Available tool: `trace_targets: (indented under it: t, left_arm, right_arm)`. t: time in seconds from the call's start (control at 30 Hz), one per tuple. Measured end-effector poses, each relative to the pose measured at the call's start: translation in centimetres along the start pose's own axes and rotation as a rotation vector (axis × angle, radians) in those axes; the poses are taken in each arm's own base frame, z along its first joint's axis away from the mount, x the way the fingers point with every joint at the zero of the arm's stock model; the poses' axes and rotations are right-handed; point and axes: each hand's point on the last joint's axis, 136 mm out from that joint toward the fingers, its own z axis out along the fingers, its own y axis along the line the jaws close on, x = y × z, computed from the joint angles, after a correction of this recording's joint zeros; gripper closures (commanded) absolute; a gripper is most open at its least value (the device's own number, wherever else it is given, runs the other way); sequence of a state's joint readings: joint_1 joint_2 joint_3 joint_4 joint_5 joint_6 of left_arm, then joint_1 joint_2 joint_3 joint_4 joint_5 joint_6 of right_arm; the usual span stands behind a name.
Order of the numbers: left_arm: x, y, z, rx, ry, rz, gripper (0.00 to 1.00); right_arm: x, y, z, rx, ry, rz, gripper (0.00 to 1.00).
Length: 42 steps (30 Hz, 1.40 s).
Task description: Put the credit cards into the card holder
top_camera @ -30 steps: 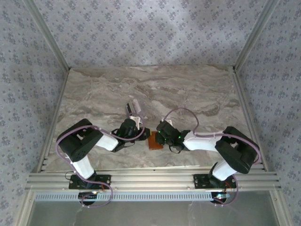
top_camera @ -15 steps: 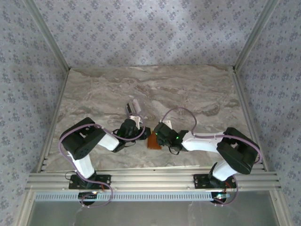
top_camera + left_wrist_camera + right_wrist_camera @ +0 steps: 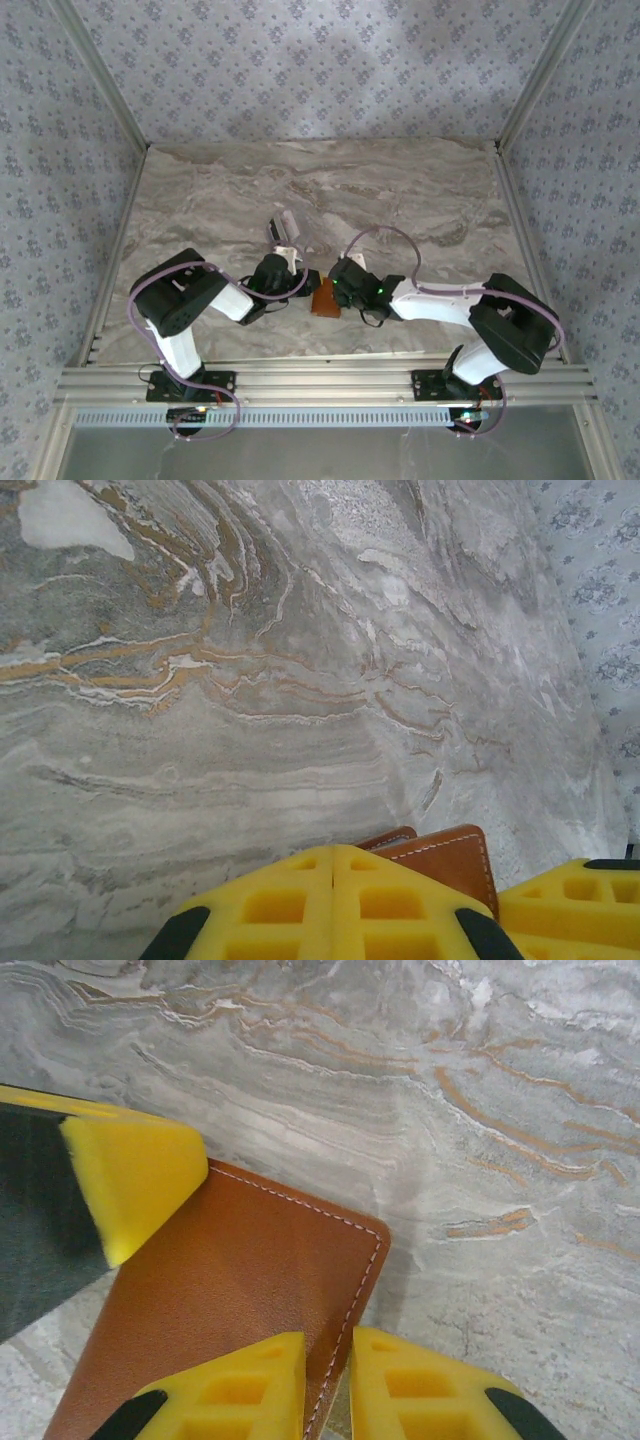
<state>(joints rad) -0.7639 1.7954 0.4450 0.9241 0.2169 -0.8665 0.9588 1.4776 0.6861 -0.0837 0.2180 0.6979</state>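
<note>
**A:** Quick one. Where's the card holder?

**B:** The card holder [image 3: 323, 297] is brown leather with white stitching. It's on the marble table [image 3: 420, 190], toward 6 o'clock of the tabletop, between the two wrists.

**A:** Right gripper?

**B:** The right gripper [image 3: 327, 1340] comes in from the holder's 3 o'clock side in the top view. In its wrist view the two yellow fingers stand close together with a narrow slot between them. The holder's stitched edge runs into that slot at 6 o'clock of the picture. One finger is over the leather, the other over the marble. I cannot tell whether the pads actually bite the edge.

**A:** Left?

**B:** The left gripper [image 3: 333, 865] has its pads pressed flat together, and it comes in from the holder's 9 o'clock side. In its wrist view a corner of the holder pokes out at about 4 o'clock. The right wrist view has the left's yellow tip at the holder's 10 o'clock edge. I can't tell if it's touching or just above.

**A:** Cards?

**B:** The credit cards [image 3: 285, 227] are small pale pieces with a dark edge. They're on the table at about 11 o'clock from the holder, apart from it, just past the left wrist. They're too small to count.
</note>
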Motion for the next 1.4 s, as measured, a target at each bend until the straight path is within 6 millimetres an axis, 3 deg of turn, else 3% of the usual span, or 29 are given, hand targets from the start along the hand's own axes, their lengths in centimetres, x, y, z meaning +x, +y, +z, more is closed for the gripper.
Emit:
trace_targets:
  t: [0.37, 0.7, 1.0, 1.4]
  left_arm:
    - [-0.1, -0.1, -0.1, 0.013, -0.015, -0.014, 1.00]
    - [-0.8, 0.4, 0.1, -0.007, -0.061, -0.019, 1.00]
    - [-1.2, 0.5, -0.1, -0.021, -0.080, -0.026, 1.00]
    - [1.6, 1.0, -4.3, -0.116, 0.047, 0.015, 0.85]
  right_arm:
    - [0.0, 0.3, 0.5, -0.074, 0.022, 0.025, 0.71]
    - [0.8, 0.9, 1.1, -0.160, 0.034, 0.061, 0.76]
    - [-0.8, 1.6, -0.2, -0.203, -0.026, 0.090, 0.77]
    - [-1.9, 1.7, -0.3, -0.213, -0.069, 0.118, 0.76]
